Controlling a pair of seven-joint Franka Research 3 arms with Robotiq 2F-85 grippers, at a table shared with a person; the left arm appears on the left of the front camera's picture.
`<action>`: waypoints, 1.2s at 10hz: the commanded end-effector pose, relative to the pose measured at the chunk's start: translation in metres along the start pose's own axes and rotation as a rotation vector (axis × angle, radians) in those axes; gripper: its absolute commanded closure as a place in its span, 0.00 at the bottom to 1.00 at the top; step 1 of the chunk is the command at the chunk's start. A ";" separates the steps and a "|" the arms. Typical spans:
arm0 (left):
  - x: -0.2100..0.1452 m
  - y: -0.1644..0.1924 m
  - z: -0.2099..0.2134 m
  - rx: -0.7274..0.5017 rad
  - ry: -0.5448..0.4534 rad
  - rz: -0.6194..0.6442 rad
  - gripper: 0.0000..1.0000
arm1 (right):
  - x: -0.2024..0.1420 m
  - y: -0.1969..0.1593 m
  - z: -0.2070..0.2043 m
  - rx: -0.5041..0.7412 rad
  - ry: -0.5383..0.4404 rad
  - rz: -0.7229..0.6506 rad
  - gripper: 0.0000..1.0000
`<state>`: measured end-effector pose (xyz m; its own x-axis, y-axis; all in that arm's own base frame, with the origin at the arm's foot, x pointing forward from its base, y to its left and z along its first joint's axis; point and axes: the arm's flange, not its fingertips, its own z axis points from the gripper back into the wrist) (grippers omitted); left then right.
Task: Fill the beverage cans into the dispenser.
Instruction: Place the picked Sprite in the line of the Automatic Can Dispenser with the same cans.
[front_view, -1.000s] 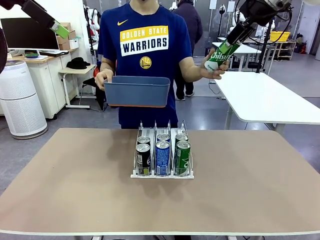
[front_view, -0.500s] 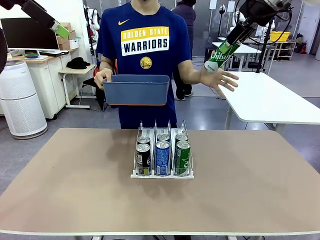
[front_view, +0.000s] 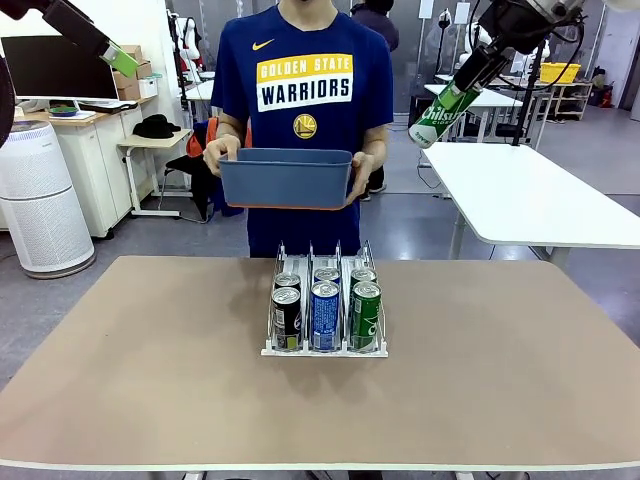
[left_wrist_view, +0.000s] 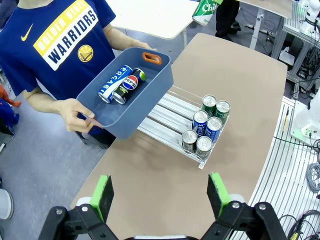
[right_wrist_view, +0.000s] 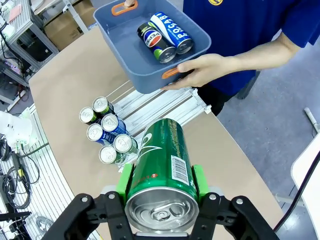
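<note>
I see the dispenser (front_view: 310, 258) standing mid-tabletop (front_view: 150, 380), with six cans (front_view: 325, 310) upright at its near end, two in each of three lanes, one behind the other. Behind the far edge the person (front_view: 300, 90) holds a tub (front_view: 287, 180) that seems to hang over the dispenser's far end, two cans (right_wrist_view: 165, 35) lying side by side in it. High to the right a can (front_view: 438, 116) sits in my right gripper (front_view: 462, 88); my left gripper (left_wrist_view: 161, 192) is high at far left.

Shirt (front_view: 303, 100): GOLDEN STATE WARRIORS (black can (right_wrist_view: 156, 42): PEPSI)

Bright, even light, seemingly from overhead; soft shadows, wrist views bend at edges.
</note>
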<state>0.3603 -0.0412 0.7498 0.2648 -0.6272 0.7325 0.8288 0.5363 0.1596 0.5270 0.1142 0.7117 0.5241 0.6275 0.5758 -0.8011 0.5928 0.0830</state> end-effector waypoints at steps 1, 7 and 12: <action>-0.002 0.001 0.000 -0.001 0.001 0.003 0.00 | -0.013 0.030 0.010 -0.021 -0.015 -0.037 0.42; -0.002 0.001 0.000 -0.001 0.001 0.003 0.00 | -0.075 0.101 -0.005 -0.197 0.039 -0.281 0.42; -0.002 0.001 0.000 -0.001 0.001 0.003 0.00 | -0.098 0.096 -0.031 -0.135 0.109 -0.358 0.42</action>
<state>0.3607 -0.0411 0.7495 0.2656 -0.6272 0.7322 0.8287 0.5366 0.1590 0.4116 0.1280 0.6168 0.8168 0.4164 0.3994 -0.5141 0.8394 0.1764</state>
